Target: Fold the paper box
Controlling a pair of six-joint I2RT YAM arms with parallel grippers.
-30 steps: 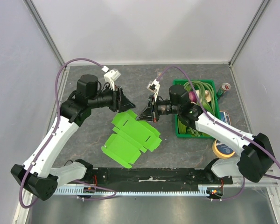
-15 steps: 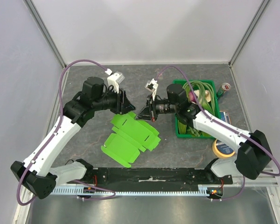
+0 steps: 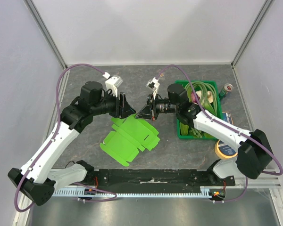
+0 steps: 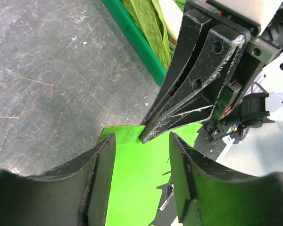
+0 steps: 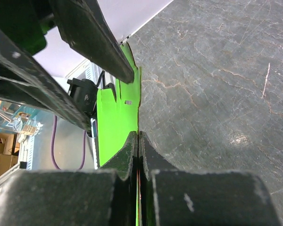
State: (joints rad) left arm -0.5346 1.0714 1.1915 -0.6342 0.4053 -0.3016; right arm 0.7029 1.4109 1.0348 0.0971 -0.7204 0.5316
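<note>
The paper box [image 3: 129, 136] is a flat lime-green card blank with flaps and slots, tilted up off the table at its far edge. My right gripper [image 3: 142, 114] is shut on that far edge; in the right wrist view [image 5: 138, 136] the card [image 5: 115, 113] runs edge-on between the closed fingers. My left gripper [image 3: 127, 113] is open just left of it. In the left wrist view the open fingers [image 4: 104, 179] straddle the card [image 4: 139, 183], with the right gripper's black fingers [image 4: 179, 108] just ahead.
A dark-green crate [image 3: 181, 129] of green vegetables stands at the right, also in the left wrist view [image 4: 137, 40]. A small can [image 3: 226, 89], a flat packet [image 3: 228, 117] and a tape roll [image 3: 225, 150] lie to its right. Grey walls enclose the table.
Both grippers have stayed close together over the box's far edge. The box has shifted slightly left and its far edge is raised.
</note>
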